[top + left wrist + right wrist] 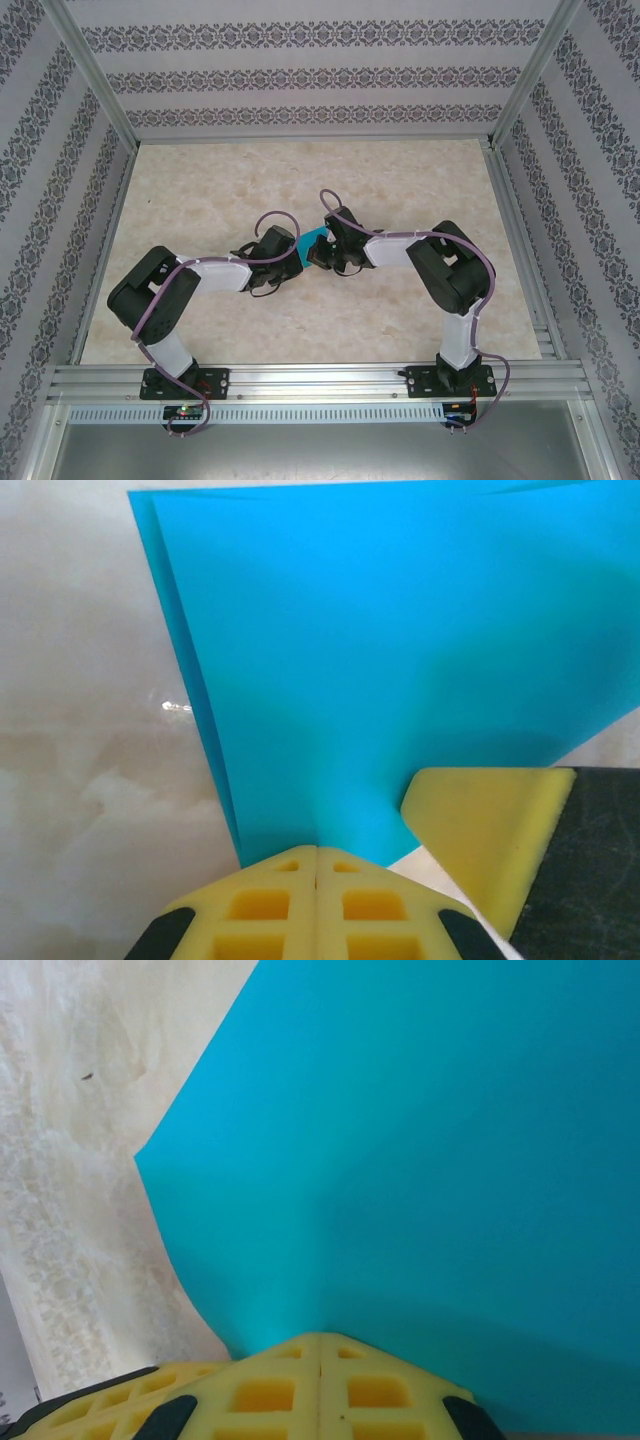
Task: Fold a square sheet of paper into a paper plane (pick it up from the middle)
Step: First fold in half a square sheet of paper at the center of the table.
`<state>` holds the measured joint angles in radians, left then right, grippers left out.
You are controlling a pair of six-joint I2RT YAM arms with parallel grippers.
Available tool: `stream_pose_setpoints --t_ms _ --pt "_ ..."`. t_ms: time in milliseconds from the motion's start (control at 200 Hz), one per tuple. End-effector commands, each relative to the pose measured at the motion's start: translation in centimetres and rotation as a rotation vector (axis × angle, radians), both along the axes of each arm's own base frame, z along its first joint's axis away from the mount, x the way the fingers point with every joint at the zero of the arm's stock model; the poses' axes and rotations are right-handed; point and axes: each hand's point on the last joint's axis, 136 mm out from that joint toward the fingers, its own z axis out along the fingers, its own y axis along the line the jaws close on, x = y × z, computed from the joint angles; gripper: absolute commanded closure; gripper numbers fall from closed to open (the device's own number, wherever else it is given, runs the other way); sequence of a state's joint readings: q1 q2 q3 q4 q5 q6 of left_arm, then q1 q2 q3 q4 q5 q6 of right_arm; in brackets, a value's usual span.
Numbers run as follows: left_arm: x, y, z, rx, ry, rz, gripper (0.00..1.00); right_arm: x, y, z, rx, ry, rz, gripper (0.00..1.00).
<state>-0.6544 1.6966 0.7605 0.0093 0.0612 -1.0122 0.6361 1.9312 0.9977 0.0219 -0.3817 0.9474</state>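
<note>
There is one square sheet of paper (316,241), bright cyan-blue, and it sits at the middle of the marbled table (300,180), caught between the two arms where their tips meet. In the top view only a small wedge of blue shows between the two black wrists. The left gripper (317,868) has its two yellow fingers pressed together with no gap, and the lower point of the sheet runs in between them, so it is pinching the paper. The right gripper (320,1352) is the same: two yellow fingers closed flat against each other on the bottom edge of the blue sheet. In the left wrist view the paper shows two layers, one edge lying just inside the other along its left side, with a faint crease line near the top edge. That view also catches a third yellow finger (485,825) on a black body coming in from the right, its tip just beside the paper's lower edge. In the right wrist view the sheet curves up off the table on the left.
</note>
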Motion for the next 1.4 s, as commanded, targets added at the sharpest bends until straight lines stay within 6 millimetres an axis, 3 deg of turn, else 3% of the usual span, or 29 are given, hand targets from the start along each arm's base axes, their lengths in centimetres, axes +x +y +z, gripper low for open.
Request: stream_pose_setpoints --t_ms 0,435,594,749,884,1034,1159,1279,1394 --pt "-2.7 4.0 -3.6 0.166 0.161 0.077 1.0 0.8 -2.5 -1.4 -0.037 0.003 -0.035 1.0" --pt "-3.9 4.8 -4.7 0.201 0.236 0.089 1.0 5.5 -12.1 -2.3 -0.107 -0.049 -0.212 1.0" --pt "-3.8 4.7 -4.8 0.197 0.241 0.086 1.0 7.3 -14.0 -1.5 -0.09 -0.098 -0.241 1.0" --pt "-3.7 4.4 -4.6 0.19 0.238 0.073 1.0 8.4 -12.3 2.7 0.014 -0.202 -0.177 1.0" --pt "-3.6 4.2 -4.5 0.183 0.235 0.07 1.0 6.6 -9.8 5.3 0.052 -0.245 -0.095 1.0" --pt "-3.5 4.1 -4.4 0.179 0.233 0.068 1.0 3.2 -6.4 4.0 0.045 -0.196 -0.024 1.0" --pt "-3.5 4.1 -4.4 0.182 0.235 0.069 1.0 1.7 -4.3 2.2 0.047 -0.152 0.013 1.0" --pt "-3.7 4.2 -4.4 0.189 0.238 0.068 1.0 1.8 -4.4 0.8 0.034 -0.127 0.009 1.0" --pt "-3.8 4.4 -4.5 0.191 0.24 0.07 1.0 2.7 -6.2 -0.1 -0.01 -0.117 -0.024 1.0"
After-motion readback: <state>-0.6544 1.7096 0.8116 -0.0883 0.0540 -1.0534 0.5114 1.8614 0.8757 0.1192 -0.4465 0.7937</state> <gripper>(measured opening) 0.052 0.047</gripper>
